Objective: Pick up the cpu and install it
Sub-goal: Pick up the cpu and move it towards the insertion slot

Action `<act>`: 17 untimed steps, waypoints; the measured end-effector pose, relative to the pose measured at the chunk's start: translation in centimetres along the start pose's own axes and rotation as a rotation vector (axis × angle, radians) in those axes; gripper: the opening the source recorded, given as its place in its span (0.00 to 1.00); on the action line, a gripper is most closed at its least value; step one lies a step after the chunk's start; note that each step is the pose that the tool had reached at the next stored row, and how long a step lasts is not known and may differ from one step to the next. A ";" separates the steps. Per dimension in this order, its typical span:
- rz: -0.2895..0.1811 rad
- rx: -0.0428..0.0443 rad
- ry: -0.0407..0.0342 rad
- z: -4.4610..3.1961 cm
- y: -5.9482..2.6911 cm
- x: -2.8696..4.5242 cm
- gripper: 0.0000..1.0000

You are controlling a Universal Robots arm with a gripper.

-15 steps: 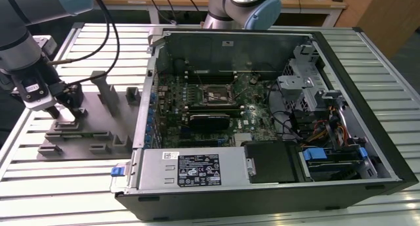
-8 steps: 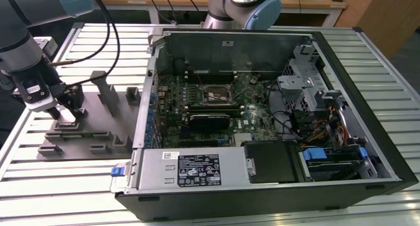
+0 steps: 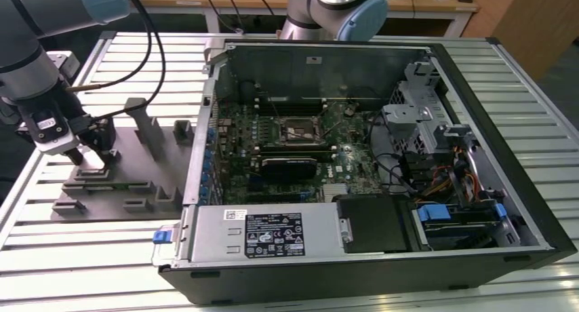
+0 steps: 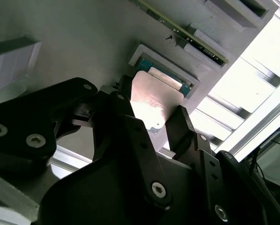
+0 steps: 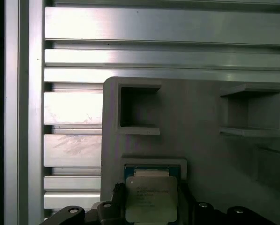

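Hanging at the exterior view's left, the arm's claw (image 3: 93, 151) sits low over the grey tray (image 3: 135, 168), which lies on the slatted metal surface (image 3: 81, 258). In both wrist views the black fingers (image 4: 123, 108) are at two opposite edges of the teal-edged cpu, which sits in its recess in the tray. In the first wrist view the cpu's (image 5: 151, 197) silvery top carries a few lines of dark print, too small to make out. Further right stands the open computer case (image 3: 362, 279), with the dark square socket (image 3: 299, 131) on its green board. Near the case's front edge, a black label (image 3: 271, 234) bears small white print and symbols that I cannot read.
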State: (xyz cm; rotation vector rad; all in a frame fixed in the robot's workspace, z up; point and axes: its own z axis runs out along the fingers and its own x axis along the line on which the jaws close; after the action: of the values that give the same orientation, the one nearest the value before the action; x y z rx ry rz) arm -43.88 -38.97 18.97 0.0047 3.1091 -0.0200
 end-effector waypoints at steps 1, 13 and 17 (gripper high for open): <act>0.000 0.0000 0.0001 0.00 0.00 0.00 0.53; -0.019 -0.0074 -0.0002 0.17 -0.19 0.01 0.61; -0.028 -0.0139 -0.0005 0.35 -0.36 0.02 0.61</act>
State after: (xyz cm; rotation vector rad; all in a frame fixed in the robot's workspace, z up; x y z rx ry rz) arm -43.89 -39.34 18.63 -0.0384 3.1086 0.0010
